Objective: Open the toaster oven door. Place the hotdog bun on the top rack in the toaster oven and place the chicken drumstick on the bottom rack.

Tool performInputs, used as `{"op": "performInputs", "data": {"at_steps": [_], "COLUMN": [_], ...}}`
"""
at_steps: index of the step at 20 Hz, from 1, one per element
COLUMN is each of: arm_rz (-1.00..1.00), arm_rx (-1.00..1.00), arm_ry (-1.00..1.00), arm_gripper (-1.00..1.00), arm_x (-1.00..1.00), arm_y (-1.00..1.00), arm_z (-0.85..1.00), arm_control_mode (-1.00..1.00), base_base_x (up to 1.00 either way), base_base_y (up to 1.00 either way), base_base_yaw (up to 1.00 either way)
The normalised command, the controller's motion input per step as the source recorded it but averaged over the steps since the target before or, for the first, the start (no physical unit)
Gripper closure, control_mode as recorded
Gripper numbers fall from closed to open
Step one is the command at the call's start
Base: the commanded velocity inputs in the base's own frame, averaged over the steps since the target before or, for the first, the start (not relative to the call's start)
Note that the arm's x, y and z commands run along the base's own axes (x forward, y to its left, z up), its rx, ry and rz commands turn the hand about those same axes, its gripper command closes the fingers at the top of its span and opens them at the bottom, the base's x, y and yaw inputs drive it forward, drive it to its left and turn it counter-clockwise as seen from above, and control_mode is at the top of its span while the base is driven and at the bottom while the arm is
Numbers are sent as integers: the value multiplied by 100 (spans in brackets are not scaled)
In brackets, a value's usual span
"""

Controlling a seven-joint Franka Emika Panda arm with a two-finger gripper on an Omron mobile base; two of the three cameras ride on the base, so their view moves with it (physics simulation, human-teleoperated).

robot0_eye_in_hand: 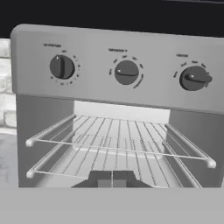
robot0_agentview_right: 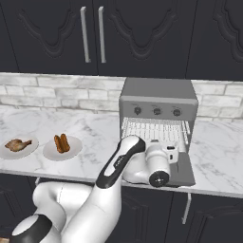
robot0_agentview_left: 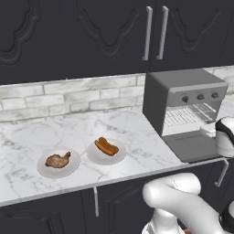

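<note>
Toaster oven (robot0_eye_in_hand: 118,52) looked matt grey metal, knobs (robot0_eye_in_hand: 126,72) dark and smooth; top rack (robot0_eye_in_hand: 118,140) and bottom rack (robot0_eye_in_hand: 87,168) were thin silvery wire. Counter (robot0_agentview_left: 36,137) was polished white veined marble, backsplash (robot0_agentview_left: 68,98) rough pale brick, cabinets (robot0_agentview_left: 68,32) matt black with brushed metal handles (robot0_agentview_left: 147,33).

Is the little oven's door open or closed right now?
Open. The toaster oven door lies folded down flat on the counter, and both wire racks inside the toaster oven show, bare.
</note>
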Motion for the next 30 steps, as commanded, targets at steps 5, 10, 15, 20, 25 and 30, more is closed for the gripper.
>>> {"op": "performInputs", "data": {"at_steps": [5, 10, 15, 20, 25, 30], "arm_rz": [0, 0, 0, 0, 0, 0], "arm_rx": [-8, -7, -2, 0, 0, 0], "arm_ry": [0, 0, 2, 10, 13, 2], "arm_gripper": [100, 100, 100, 100, 100, 100], "arm_x": [15, 14, 16, 18, 18, 16], "arm_y": [0, 0, 0, 0, 0, 0], "arm_z": [-19, -17, -3, 0, 0, 0], "arm_control_mode": [-100, -100, -100, -100, -100, -100], "base_base_x": [0, 0, 0, 0, 0, 0], "base_base_y": [0, 0, 0, 0, 0, 0], "base_base_yaw": [0, 0, 0, 0, 0, 0]}}
